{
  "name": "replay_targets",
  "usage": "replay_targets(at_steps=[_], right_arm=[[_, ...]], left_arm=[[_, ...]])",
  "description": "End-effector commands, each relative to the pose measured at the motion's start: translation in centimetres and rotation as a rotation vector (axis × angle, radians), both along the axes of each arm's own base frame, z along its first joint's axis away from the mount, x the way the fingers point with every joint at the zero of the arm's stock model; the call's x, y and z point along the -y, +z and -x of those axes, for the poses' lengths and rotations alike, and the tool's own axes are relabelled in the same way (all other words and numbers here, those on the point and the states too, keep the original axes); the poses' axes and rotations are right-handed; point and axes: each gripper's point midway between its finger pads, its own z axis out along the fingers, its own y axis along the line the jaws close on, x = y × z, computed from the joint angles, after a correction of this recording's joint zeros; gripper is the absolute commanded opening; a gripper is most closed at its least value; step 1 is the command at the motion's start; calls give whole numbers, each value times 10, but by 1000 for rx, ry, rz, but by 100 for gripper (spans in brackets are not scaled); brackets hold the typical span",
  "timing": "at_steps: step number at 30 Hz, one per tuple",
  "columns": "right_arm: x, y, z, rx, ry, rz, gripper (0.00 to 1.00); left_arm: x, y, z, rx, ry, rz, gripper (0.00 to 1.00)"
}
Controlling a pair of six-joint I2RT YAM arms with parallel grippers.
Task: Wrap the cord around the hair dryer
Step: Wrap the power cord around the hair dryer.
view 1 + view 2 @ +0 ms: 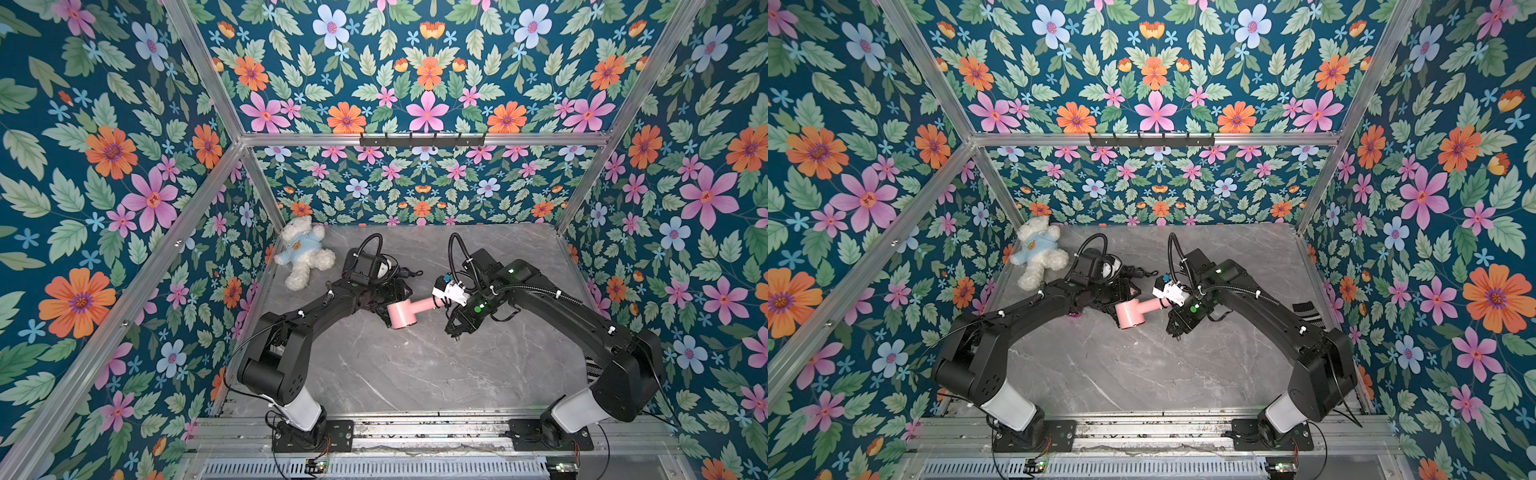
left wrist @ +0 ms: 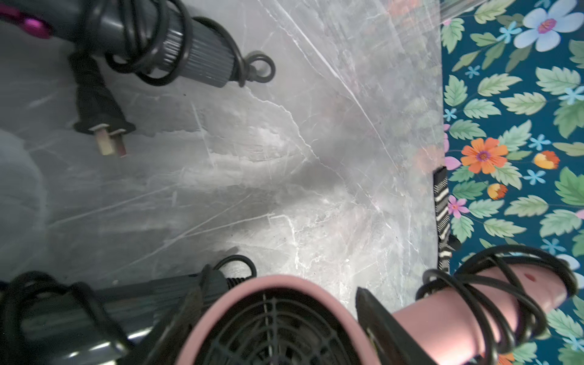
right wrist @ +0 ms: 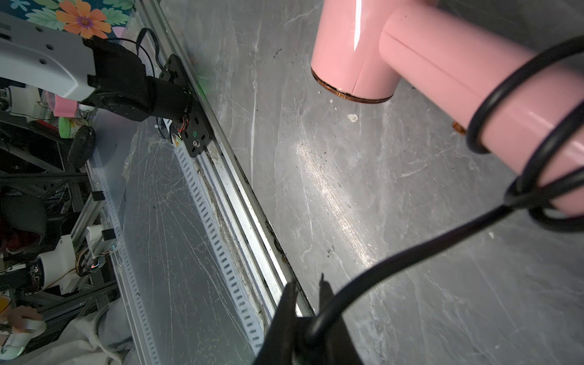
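Mid-wrap: black cord [image 3: 442,235] on pink plastic hair dryer [image 1: 401,313].
Left fingers [image 2: 376,316] clamp its head, right fingers [image 3: 286,313] pinch the slack; I'd next carry one taut turn round.

Bright, even light; glare on grey marble counter [image 3: 331,196] and glossy pink hair dryer [image 3: 426,79]; wrist close-ups soft.

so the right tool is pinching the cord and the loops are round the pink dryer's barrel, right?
Not quite: the barrel is bare. The right tool does pinch the cord, but the loops sit round the handle of the pink dryer, as the right wrist view shows.
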Motion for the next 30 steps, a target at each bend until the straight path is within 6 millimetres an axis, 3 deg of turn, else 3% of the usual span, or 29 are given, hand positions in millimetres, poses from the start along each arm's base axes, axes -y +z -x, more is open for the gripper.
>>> replay_targets(at_steps=[1,6,12,16,20,21,24,30], right_arm=[[-8,15,8,-27,19,-68,0],[-20,23,6,-32,25,-110,0],[-21,1,7,-66,27,-52,0],[-21,1,0,-38,31,-26,0],[-22,7,-16,13,37,11,0],[-25,-3,-22,-10,42,37,0],[-26,-3,-33,8,59,69,0],[-5,-6,-60,42,66,141,0]], left_arm=[[-11,1,-13,39,80,-42,0],[-17,-5,-15,14,140,-45,0],[-7,-1,-18,21,131,13,0],[-8,-3,-14,46,89,-40,0],[-3,-2,-7,75,15,-134,0],[-1,-1,-5,78,-6,-156,0],[4,-2,3,82,-85,-213,0],[6,-5,27,68,-266,-278,0]])
